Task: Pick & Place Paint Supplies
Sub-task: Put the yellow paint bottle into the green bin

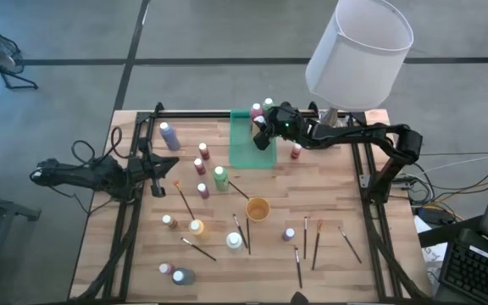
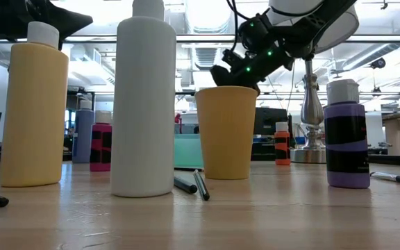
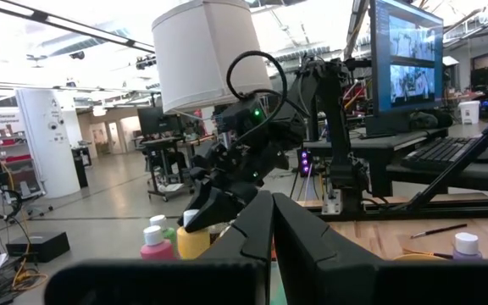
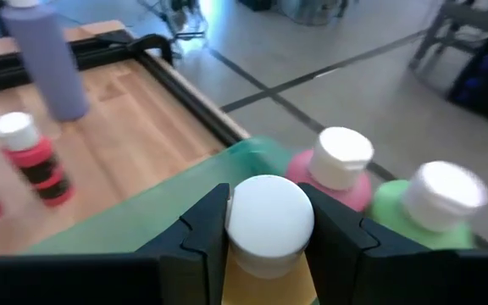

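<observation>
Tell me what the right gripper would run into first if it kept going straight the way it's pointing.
Probably the pink bottle standing in the green tray, just ahead of the right gripper and its held yellow bottle; depth is uncertain.

Yellow plastic paint bottle with white cap was held upright above green tray's far end, beside pink bottle and green bottle. Other bottles and dark-handled brushes were scattered across wooden table.
</observation>
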Robot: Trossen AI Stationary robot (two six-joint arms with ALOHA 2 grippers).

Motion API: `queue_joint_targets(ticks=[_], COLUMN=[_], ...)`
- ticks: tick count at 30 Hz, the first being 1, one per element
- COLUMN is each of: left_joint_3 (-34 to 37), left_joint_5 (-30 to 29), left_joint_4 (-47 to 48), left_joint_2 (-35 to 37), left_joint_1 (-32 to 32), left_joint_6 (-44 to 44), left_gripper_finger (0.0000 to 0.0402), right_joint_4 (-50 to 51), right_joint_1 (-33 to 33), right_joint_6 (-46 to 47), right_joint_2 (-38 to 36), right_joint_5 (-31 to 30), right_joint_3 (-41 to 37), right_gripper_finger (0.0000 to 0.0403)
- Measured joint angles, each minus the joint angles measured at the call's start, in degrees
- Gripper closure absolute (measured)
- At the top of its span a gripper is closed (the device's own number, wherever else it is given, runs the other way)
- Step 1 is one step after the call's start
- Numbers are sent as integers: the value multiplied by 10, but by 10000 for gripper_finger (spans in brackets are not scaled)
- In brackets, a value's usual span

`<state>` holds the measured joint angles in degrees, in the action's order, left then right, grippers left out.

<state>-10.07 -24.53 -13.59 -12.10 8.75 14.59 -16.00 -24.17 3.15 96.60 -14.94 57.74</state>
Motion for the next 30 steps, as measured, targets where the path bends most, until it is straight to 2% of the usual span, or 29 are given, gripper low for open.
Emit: queue_joint_targets(ticks=[13,20,26,30], left_joint_3=[0,0,0,0], left_joint_5=[0,0,0,0], left_joint_4=[0,0,0,0], left_joint_2=[0,0,0,0], left_joint_1=[0,0,0,0], left_joint_6=[0,0,0,0], left_gripper_finger=[385,385,385,385], right_joint_4=[-11,-54,-51,-14], right_joint_1=[-4,-4,-5,-5], right_joint_6=[8,4,-3,-3], right_joint_2=[0,0,0,0], right_joint_5=[-3,-10,-19,-13], right_joint_3=[-2,-4,-6,-6], right_gripper_finger=[288,290,290,287])
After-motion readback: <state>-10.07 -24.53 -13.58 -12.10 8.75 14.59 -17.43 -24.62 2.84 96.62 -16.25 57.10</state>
